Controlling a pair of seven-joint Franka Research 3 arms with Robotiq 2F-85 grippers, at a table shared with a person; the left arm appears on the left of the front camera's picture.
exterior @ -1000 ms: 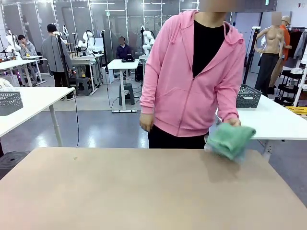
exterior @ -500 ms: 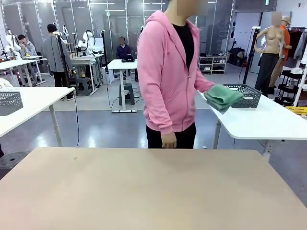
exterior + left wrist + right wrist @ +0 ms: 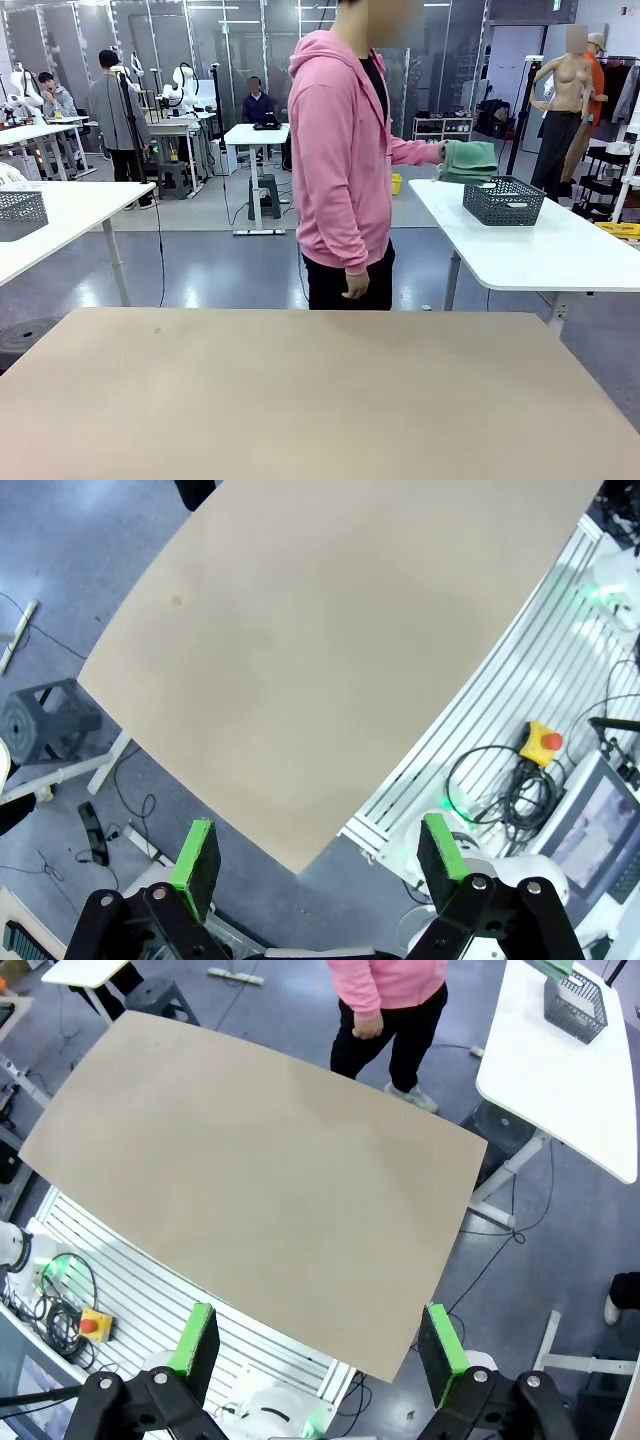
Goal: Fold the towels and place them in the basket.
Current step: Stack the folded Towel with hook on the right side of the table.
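Green terry towels [image 3: 468,160], bunched in a stack, sit in the person's outstretched hand [image 3: 441,153] at the upper right of the front view, held just above the basket [image 3: 504,200]. Basket: dark grey lattice mesh, standing on a white side table [image 3: 540,250] at the right of the frame, beyond the near table. Same basket shows in the upper right corner of the right wrist view [image 3: 577,1005], with something green at its upper edge, too small to make out.

Person in a pink hoodie [image 3: 345,150] stands side-on at centre frame, behind the far edge of the tan table [image 3: 300,400]; the other hand [image 3: 354,287] hangs by the hip.

Left gripper [image 3: 320,858]: jaws spread wide, green pads [image 3: 196,855] apart at the bottom of its wrist view, nothing between them; tan tabletop [image 3: 330,660] fills the upper part.

Right gripper [image 3: 320,1338]: jaws likewise wide apart, nothing held, high over the table [image 3: 260,1170]; the person's legs and pink hem show at top centre of that view.
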